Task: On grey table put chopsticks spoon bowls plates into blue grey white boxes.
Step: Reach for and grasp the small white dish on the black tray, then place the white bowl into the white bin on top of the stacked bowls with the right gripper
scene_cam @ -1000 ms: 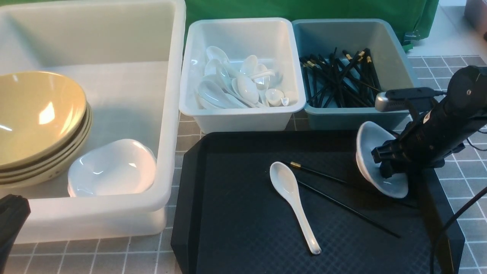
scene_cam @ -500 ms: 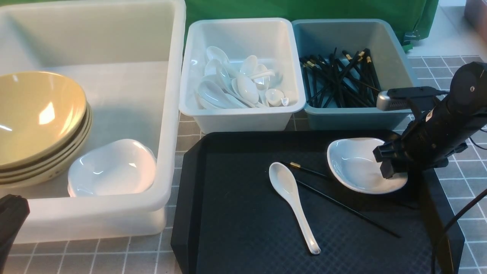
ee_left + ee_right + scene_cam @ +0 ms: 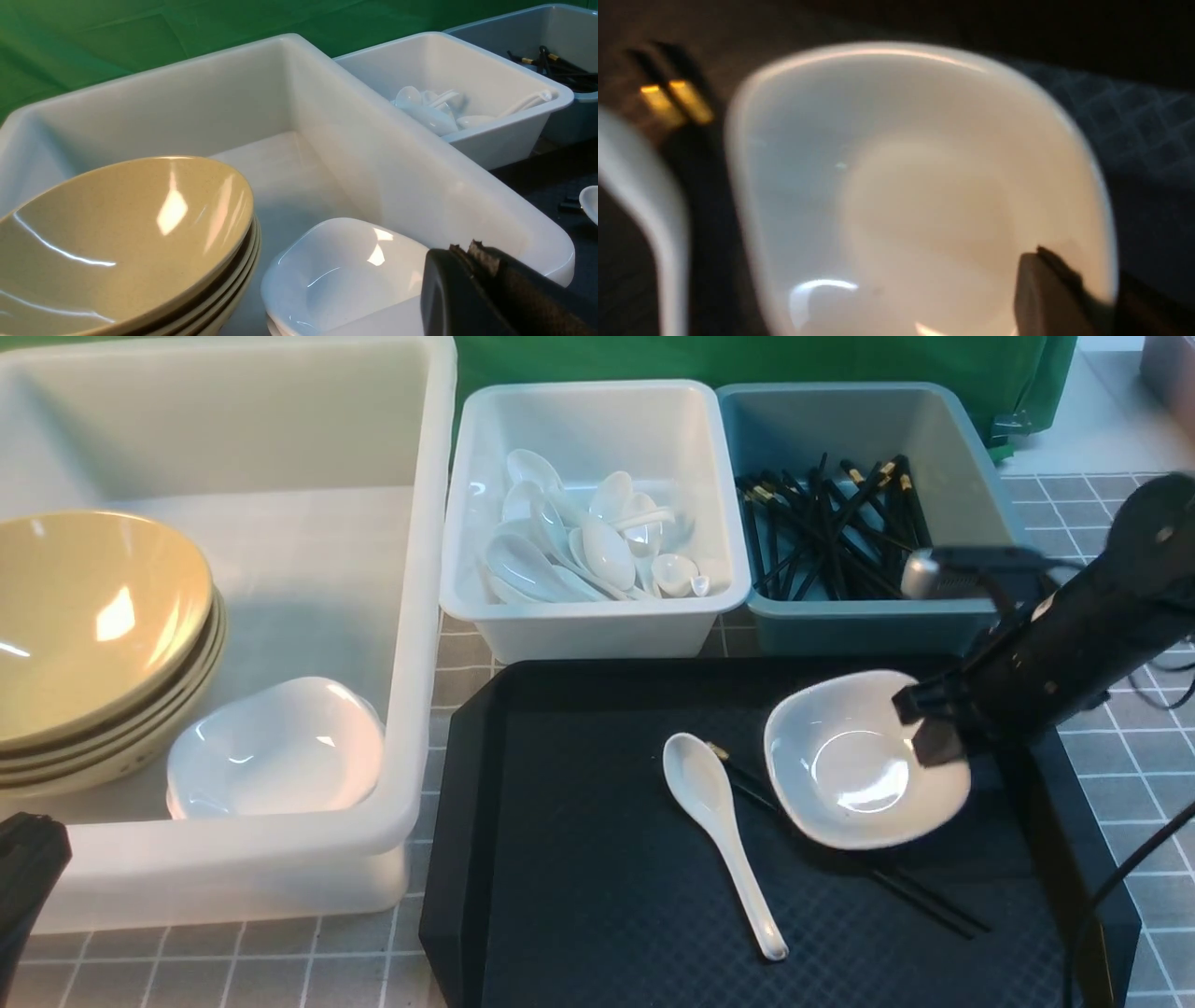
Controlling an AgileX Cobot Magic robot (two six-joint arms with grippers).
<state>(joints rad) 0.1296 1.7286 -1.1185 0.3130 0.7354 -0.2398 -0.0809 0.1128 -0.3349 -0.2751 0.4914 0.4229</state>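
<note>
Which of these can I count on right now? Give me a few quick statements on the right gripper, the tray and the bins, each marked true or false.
1. The right gripper is shut on the rim of the white plate. True.
2. The loose spoon lies inside that plate. False: it lies on the black tray, beside the plate.
3. The blue-grey box holds chopsticks. True.
4. The large tub holds only the tan bowls. False: a second plate sits beside them.
5. The small white box is empty. False: it holds a pile of spoons.
</note>
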